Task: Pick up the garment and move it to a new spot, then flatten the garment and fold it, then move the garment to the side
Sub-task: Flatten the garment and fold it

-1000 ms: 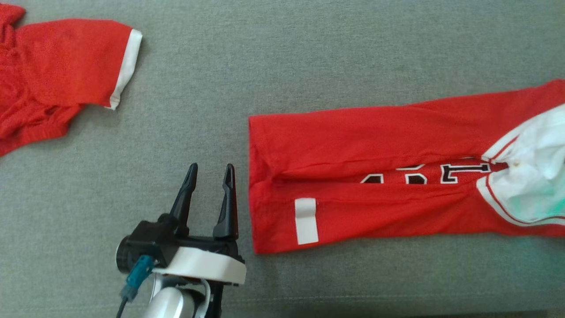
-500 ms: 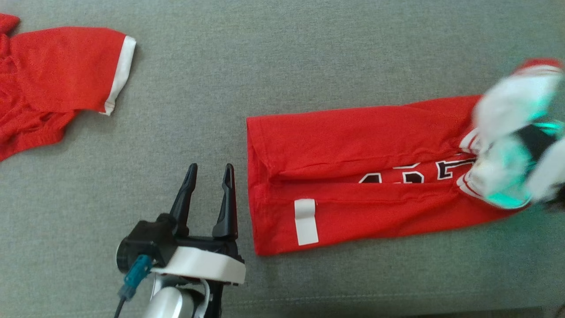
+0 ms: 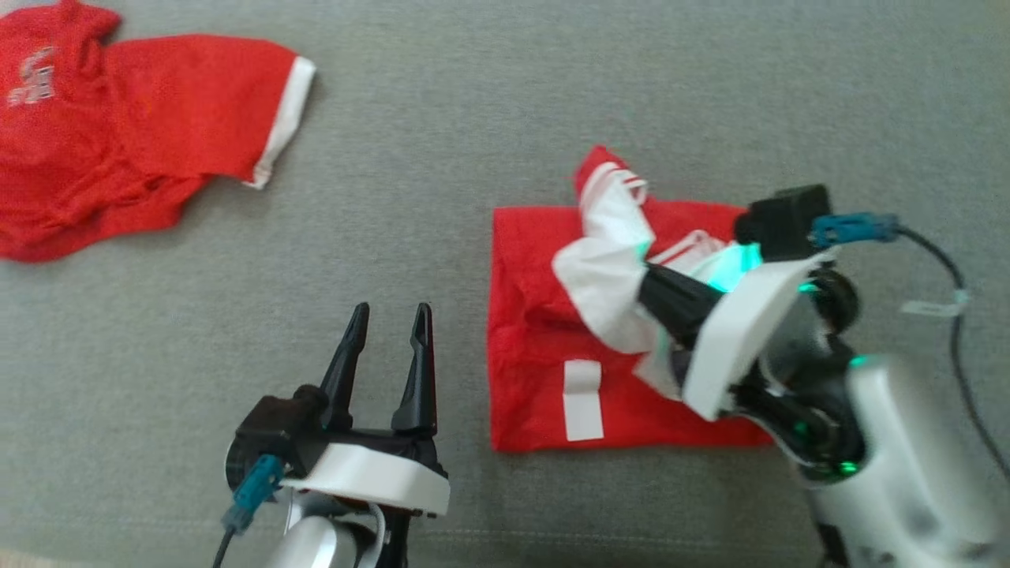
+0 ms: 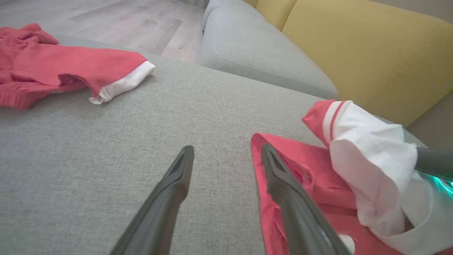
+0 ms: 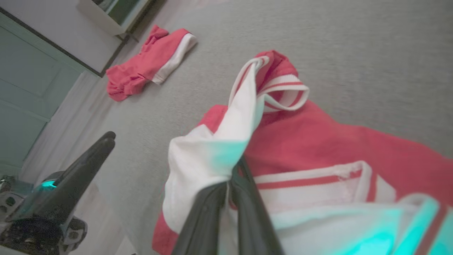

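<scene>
Grey sofa seat (image 3: 442, 118) with the red garment (image 3: 536, 371) right of centre, partly folded. Right gripper (image 5: 236, 175): jaws pressed together, pinching the garment's white part (image 3: 607, 260) above the red panel. Left gripper (image 3: 390, 315): jaws spread, just beside the garment's edge.

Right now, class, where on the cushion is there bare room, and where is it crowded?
Free: the cushion beyond the jersey, and between it and the crumpled red garment. Crowded: the jersey, left gripper beside it, right gripper gripping it.
</scene>
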Available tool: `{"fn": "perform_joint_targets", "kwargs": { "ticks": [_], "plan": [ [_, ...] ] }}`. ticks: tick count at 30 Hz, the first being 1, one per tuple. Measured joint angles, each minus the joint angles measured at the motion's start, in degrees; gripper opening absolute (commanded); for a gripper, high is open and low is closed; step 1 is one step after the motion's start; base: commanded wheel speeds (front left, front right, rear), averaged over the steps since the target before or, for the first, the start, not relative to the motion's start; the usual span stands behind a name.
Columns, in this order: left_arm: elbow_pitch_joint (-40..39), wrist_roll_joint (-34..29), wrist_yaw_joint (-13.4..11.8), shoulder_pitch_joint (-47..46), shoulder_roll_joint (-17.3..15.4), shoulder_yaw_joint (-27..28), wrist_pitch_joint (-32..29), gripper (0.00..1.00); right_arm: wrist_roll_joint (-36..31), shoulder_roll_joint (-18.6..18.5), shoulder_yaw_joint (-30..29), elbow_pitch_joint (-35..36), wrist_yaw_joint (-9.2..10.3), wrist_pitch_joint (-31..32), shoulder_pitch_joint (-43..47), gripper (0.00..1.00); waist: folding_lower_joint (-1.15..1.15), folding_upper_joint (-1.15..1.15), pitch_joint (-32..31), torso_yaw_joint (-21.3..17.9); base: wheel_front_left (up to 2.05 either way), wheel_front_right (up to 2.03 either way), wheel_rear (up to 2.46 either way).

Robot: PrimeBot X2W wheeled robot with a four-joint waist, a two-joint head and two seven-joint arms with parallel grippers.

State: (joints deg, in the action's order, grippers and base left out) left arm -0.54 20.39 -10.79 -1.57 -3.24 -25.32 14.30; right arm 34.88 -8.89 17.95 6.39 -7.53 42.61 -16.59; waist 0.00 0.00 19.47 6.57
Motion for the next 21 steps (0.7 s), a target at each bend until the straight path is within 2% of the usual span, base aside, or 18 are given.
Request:
{"fn": "perform_joint_targets", "kwargs": {
  "ticks": [4,11,12,13,14,21],
  "plan": [
    [0.34,0.52,-0.14,0.13,0.00,-0.29,0.00,1.00,-0.77,3.00,1.24,-2.26,0.00,-1.48,-1.23,0.00,0.00,0.00,-0.95,1.63,0.00,0.00,0.00],
    [0.56,1.03,-0.15,0.23,0.00,-0.82,0.00,1.00,-3.22,4.58,2.90,-8.40,0.00,-2.86,-2.80,0.00,0.00,0.00,-2.42,2.86,0.00,0.00,0.00],
    [0.59,1.15,-0.14,0.23,0.00,-0.97,0.00,1.00,-3.65,4.64,2.93,-9.33,0.00,-2.92,-2.80,0.12,0.00,0.00,-2.59,2.92,0.00,0.00,0.00],
    [0.60,1.15,-0.14,0.23,0.00,-1.16,0.00,1.00,-3.71,4.65,2.94,-10.13,0.00,-3.41,-2.77,0.46,0.00,0.00,-2.75,2.96,0.00,0.00,0.00],
    [0.65,1.15,-0.14,0.23,0.00,-1.31,0.00,1.00,-3.67,4.65,3.19,-10.58,0.00,-3.81,-2.76,1.00,0.00,0.00,-2.93,2.97,0.00,0.00,0.00],
    [1.27,1.43,0.14,0.94,0.02,-0.25,0.00,1.00,0.98,4.77,3.43,-8.94,0.00,-9.68,-2.56,1.00,0.00,0.00,-5.04,1.62,0.00,0.00,0.00]
  ]
}}
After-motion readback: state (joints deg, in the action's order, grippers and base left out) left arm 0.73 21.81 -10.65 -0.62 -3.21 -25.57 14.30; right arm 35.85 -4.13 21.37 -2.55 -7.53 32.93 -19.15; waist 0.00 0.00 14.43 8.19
